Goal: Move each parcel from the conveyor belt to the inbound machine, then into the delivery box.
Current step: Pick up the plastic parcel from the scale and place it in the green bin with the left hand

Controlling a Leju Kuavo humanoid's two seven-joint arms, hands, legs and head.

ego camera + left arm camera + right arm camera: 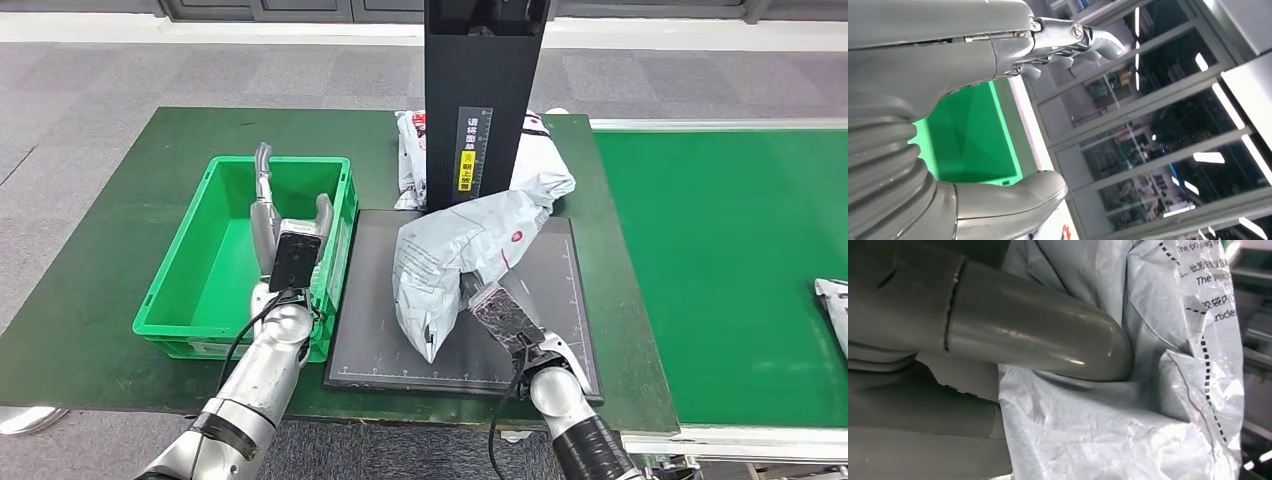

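On the left of the dark green table [120, 250] sits a bright green plastic crate [215, 260], open at the top. The left hand [285, 225] is raised over the crate's right side, fingers pointing up and spread apart, holding nothing; the left wrist view shows its thumb [1018, 192] and fingers [1073, 40] well apart with the crate's green interior between them.

Just right of the crate lies the black scanning platform of the inbound machine [370, 340], with its tall black column [480, 90] rising at the far edge and bearing a yellow label. A grey plastic mailer parcel [450, 260] hangs over the platform, crumpled and tilted, its lower tip near the platform surface. The right hand [490, 300] grips the parcel from below and to the right; in the right wrist view the thumb [1048, 335] presses into the wrinkled grey film [1128, 415], beside printed dashed lines and text.

Behind the column, on the far part of the table, lies a white parcel [545, 150] with red printing.

On the right runs the green conveyor belt [730, 260], and a further grey parcel [835, 305] shows at its right edge.
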